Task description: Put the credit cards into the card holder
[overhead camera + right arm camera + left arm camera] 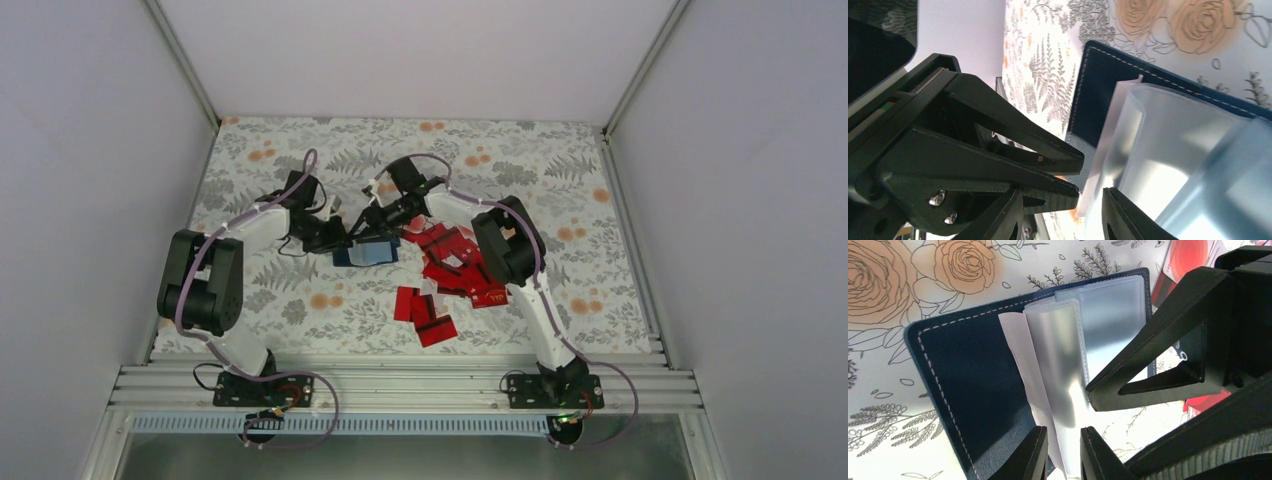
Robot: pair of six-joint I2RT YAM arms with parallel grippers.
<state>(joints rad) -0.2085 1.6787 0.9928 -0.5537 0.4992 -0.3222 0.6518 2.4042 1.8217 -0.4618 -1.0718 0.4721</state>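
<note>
Fingers [1035,456] of the left gripper [1063,434] stand parted at clear plastic sleeves [1063,355] of the open navy-blue stitched card holder [968,385]; the right gripper [1062,196] stands parted alongside (thin red rectangular cards [445,272] beyond).

We see the card holder [973,385] as matt navy leather-like material with pale stitching, its sleeves [1063,350] frosted translucent plastic; the credit cards [452,268] look glossy, the tablecloth [883,370] smooth and printed.

The gold letters "VIP" can be read on one red card [490,297].
</note>
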